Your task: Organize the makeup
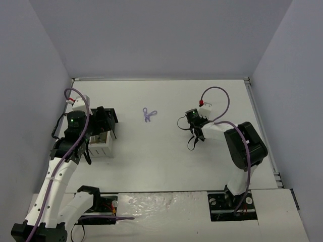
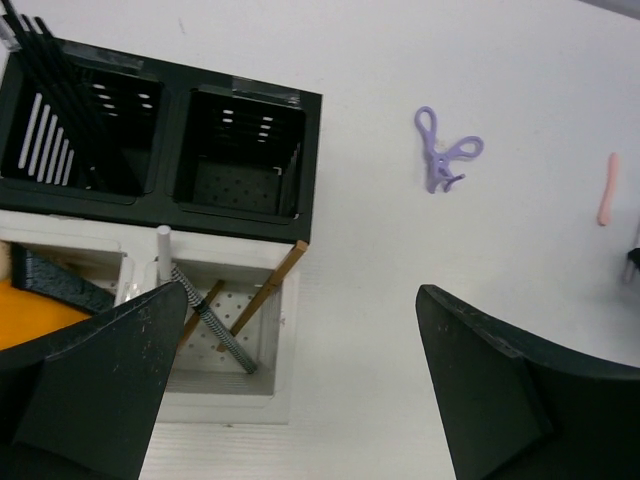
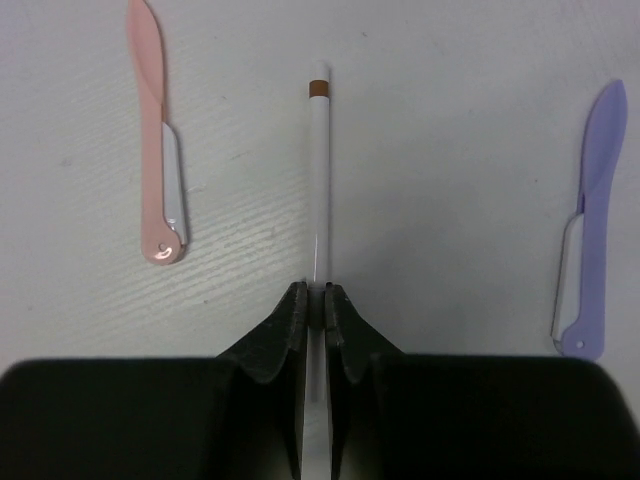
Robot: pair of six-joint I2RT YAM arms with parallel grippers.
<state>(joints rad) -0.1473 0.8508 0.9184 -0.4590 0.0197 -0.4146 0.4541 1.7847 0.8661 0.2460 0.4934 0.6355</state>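
Matte white tabletop (image 3: 450, 120). Right pincer (image 3: 315, 300), black and wedge-shaped, pinches a slim white stick (image 3: 318, 180) with a brown tip, its near end hidden; flat pink tool (image 3: 160, 170) and lilac tool (image 3: 590, 230) flank it. Left pincer (image 2: 300, 300) spread above slotted organizer (image 2: 240, 215).

Right fingers (image 3: 286, 335) together, left fingers (image 2: 490, 385) apart

One white pencil (image 3: 319, 180) sits between the right pincer's (image 3: 313, 300) tips, with one pink tool (image 3: 160, 170) on one side and one lilac tool (image 3: 590, 240) on the other. One purple scissor-like tool (image 1: 149, 115) lies between the two pincers. Two tan sticks (image 2: 268, 290) stand in one slotted box (image 2: 170, 140) under the left pincer (image 2: 302, 300).
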